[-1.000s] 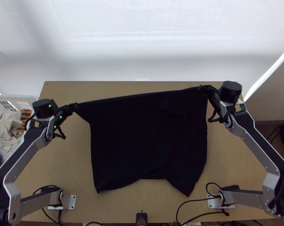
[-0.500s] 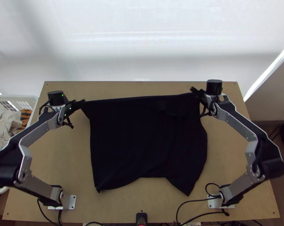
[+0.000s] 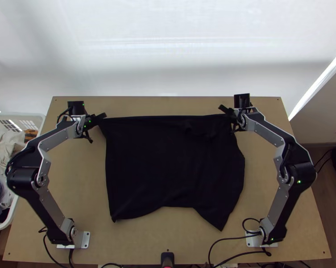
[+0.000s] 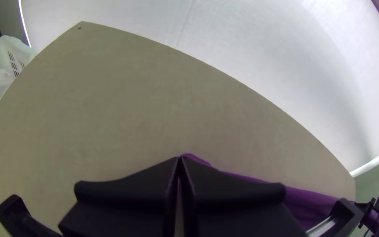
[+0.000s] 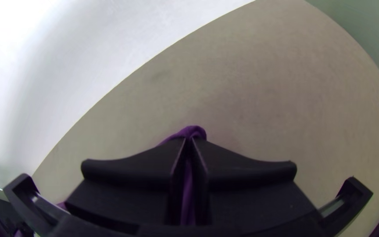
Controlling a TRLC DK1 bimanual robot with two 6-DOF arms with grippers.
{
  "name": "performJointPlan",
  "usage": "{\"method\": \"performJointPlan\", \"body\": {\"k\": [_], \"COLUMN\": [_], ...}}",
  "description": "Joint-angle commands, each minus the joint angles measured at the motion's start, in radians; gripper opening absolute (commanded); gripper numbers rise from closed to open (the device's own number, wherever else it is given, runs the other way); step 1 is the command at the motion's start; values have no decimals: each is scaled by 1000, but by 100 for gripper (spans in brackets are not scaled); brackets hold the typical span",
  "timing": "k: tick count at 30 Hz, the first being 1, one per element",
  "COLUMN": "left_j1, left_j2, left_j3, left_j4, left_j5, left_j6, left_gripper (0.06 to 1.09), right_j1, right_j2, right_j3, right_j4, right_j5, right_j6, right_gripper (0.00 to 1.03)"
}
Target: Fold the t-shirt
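Across the middle of the table [image 3: 168, 236], between two metal-and-black arms, lies one T-shirt [image 3: 172, 165] of dark, smooth, matt cloth, in the top view. It is spread out, its far edge drawn almost straight and roughly parallel to the table's far edge, with a few soft wrinkles toward the right. Its near edge curves inward between two pointed corners, the right one reaching closer to the table's near edge. The left gripper [image 3: 98, 122] is at the shirt's far left corner, toward the table's far left corner; the right gripper [image 3: 231, 117] is at the far right one. One white plastic basket [image 3: 17, 117] with slotted walls stands beside the table's left edge, several crumpled cloths [image 3: 7, 145] inside.

In the left wrist view, the left gripper's [image 4: 180, 157] two wide, flat black fingers meet at the tips, closed on a small pinch of cloth; a narrow strip of shirt stretches away from them.

In the right wrist view, the right gripper's [image 5: 190, 138] two matching fingers are closed too, a rounded, bunched fold bulging past their tips and more cloth running down between them.
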Motion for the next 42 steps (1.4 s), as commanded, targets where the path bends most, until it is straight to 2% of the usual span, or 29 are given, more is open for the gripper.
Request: {"method": "performJointPlan", "body": {"k": [1, 10, 15, 18, 21, 30, 42], "left_j1": [23, 10, 4, -7, -11, -13, -22], "left_j2": [58, 183, 134, 53, -10, -137, -182], "left_j3": [111, 366, 415, 364, 309, 110, -67], "left_j4": [-32, -146, -279, -348, -428, -488, -501], "left_j5": [-41, -66, -64, -53, -4, 56, 59], "left_j6": [-24, -35, -52, -44, -35, -21, 12], "left_gripper": [10, 10, 10, 10, 10, 10, 10], "right_j1": [-30, -44, -44, -47, -58, -70, -35], "right_j2": [52, 122, 45, -8, -37, -68, -106], "right_j3": [70, 190, 188, 193, 190, 157, -22], "right_j4": [-18, -58, -98, -182, -268, -434, -462], "right_j5": [29, 33, 31, 28, 23, -13, -76], "right_j6": [33, 35, 41, 38, 37, 37, 38], "right_gripper": [3, 3, 3, 3, 3, 3, 3]}}
